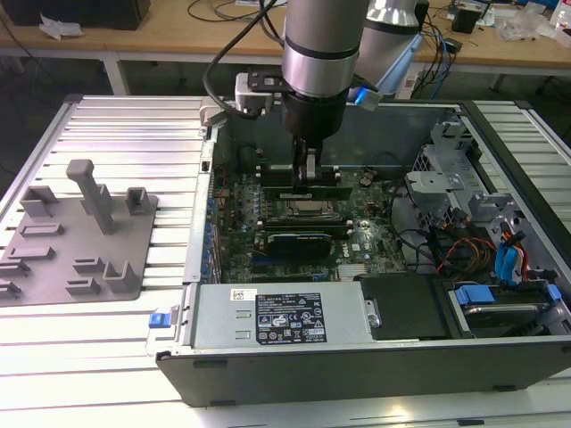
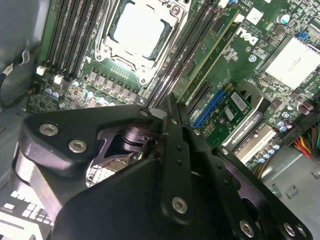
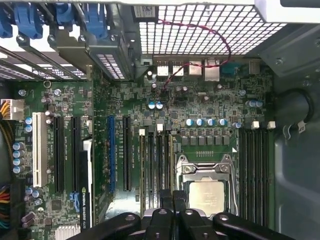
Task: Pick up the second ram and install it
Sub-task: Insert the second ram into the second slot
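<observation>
Fingers [image 1: 308, 176] closed together, tips at top edge of second ram [image 1: 278, 190], upright just beside CPU [image 1: 308, 214].

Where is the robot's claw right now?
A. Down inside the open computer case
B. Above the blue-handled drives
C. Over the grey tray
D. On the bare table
A: in the exterior view the gripper hangs inside the open computer case, over the motherboard, well away from the grey tray.
</observation>
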`<state>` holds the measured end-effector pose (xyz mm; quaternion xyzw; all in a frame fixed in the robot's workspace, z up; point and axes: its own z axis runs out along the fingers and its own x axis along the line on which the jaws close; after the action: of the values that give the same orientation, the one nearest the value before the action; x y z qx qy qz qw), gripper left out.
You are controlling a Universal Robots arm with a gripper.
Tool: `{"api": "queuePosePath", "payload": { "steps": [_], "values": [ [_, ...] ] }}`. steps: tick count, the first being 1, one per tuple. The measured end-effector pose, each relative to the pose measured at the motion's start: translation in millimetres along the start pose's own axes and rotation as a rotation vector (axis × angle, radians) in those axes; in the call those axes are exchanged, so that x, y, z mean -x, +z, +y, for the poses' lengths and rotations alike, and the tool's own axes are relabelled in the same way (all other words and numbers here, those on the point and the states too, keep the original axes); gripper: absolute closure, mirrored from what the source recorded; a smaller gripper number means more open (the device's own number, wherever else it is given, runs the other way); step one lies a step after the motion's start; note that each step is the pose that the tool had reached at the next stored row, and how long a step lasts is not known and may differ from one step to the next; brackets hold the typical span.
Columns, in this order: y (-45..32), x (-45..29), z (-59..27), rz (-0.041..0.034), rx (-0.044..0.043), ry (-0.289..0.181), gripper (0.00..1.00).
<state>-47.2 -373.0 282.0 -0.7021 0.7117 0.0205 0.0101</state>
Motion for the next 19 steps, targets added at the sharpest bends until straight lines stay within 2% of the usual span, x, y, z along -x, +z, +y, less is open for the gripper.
{"api": "queuePosePath", "payload": {
  "steps": [7, 10, 15, 19],
  "values": [
    [9.7, 0.0, -0.2, -0.0011, 0.0000, 0.000, 0.91],
    [18.0, -0.5, -0.2, -0.0009, 0.0000, 0.000, 0.91],
    [19.1, -1.9, -0.3, -0.0010, 0.0000, 0.001, 0.91],
    [23.2, -5.2, -0.4, -0.0013, -0.0005, 0.012, 0.91]
  ]
}}
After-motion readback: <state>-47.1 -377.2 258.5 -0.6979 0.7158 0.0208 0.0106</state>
